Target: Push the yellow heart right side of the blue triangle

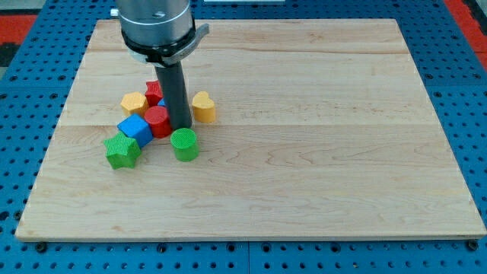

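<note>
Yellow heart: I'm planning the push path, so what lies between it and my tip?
Nothing: in the camera view the strip of board between my tip and the yellow heart is bare wood.

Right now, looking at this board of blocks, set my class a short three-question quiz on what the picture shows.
1. True or false: the yellow heart lies on the view's right of my tip.
2. Which block lies nearest the view's bottom-left: A the green star, B the green cylinder, C the yellow hexagon?
3. Fill in: the red cylinder touches the blue ____.

Key: 1 true; 2 A; 3 cube.
</note>
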